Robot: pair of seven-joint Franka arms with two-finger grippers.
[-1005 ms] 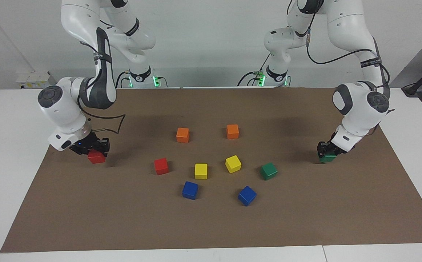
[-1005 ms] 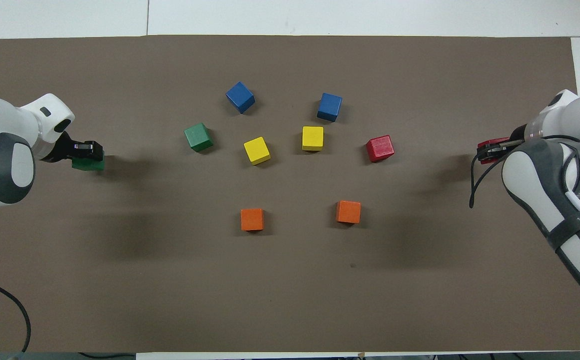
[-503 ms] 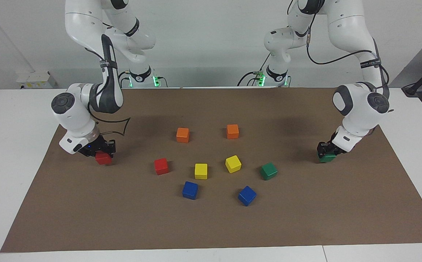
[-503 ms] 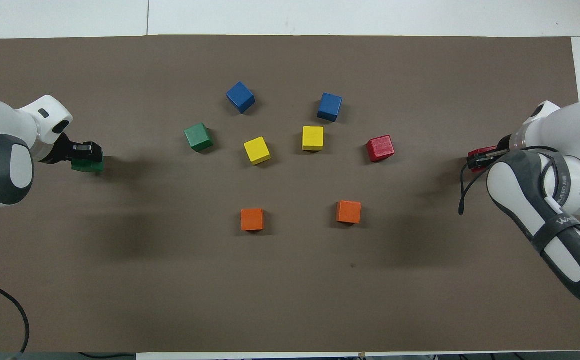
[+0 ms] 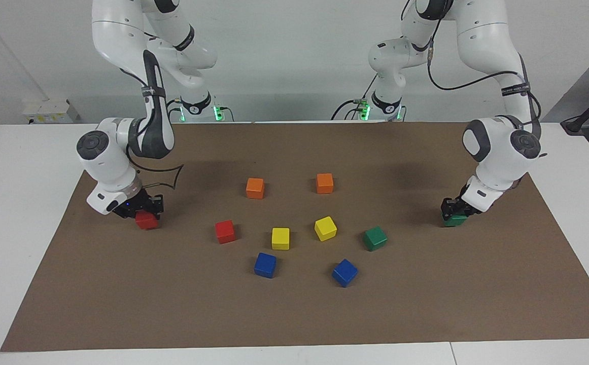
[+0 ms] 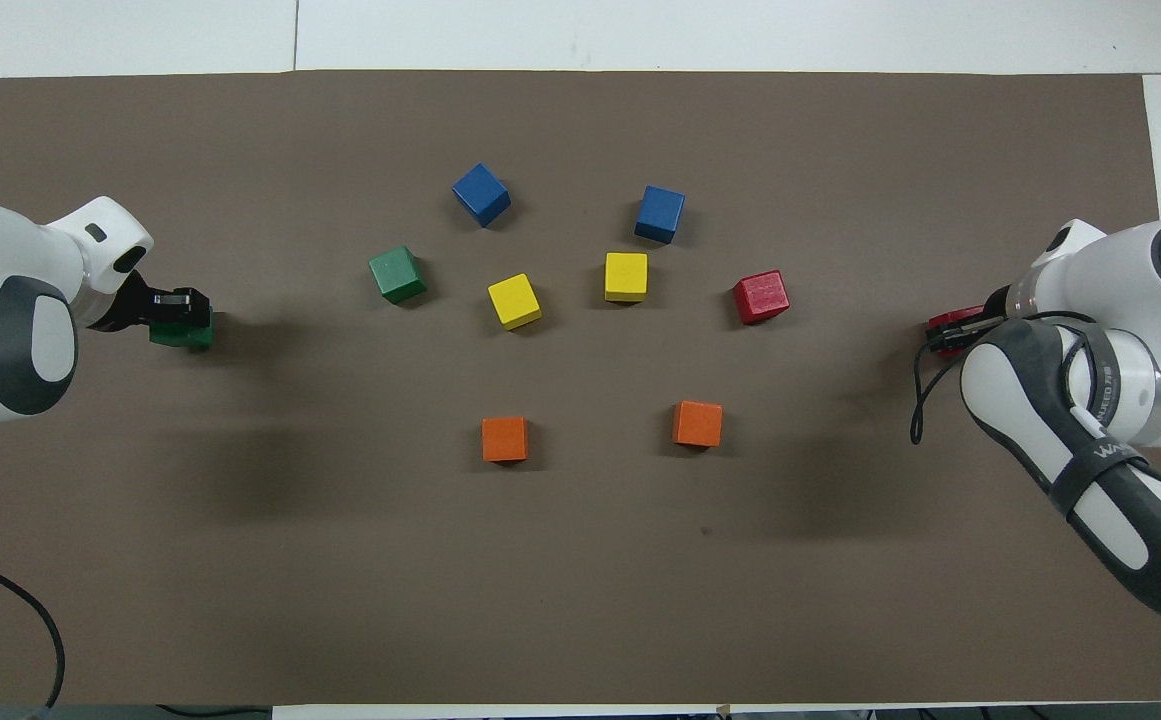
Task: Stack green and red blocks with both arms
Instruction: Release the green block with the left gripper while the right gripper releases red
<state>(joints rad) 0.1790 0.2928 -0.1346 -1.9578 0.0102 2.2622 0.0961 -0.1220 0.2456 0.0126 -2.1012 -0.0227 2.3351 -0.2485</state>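
My right gripper (image 5: 144,213) (image 6: 948,330) is shut on a red block (image 5: 147,221) (image 6: 943,321), low over the brown mat at the right arm's end of the table. My left gripper (image 5: 454,210) (image 6: 178,308) is shut on a green block (image 5: 455,220) (image 6: 183,336), low over the mat at the left arm's end. I cannot tell whether either held block touches the mat. A second red block (image 5: 224,231) (image 6: 761,297) and a second green block (image 5: 375,238) (image 6: 398,274) lie free on the mat at the two ends of the middle cluster.
Between the free red and green blocks lie two yellow cubes (image 5: 280,238) (image 5: 325,228). Two orange cubes (image 5: 255,188) (image 5: 324,183) sit nearer to the robots, two blue cubes (image 5: 265,264) (image 5: 345,272) farther out. The brown mat (image 5: 294,314) covers a white table.
The right gripper has carried its red block a short way toward the middle of the table. The left gripper with its green block has shifted only slightly toward the middle. The loose cubes have not moved.
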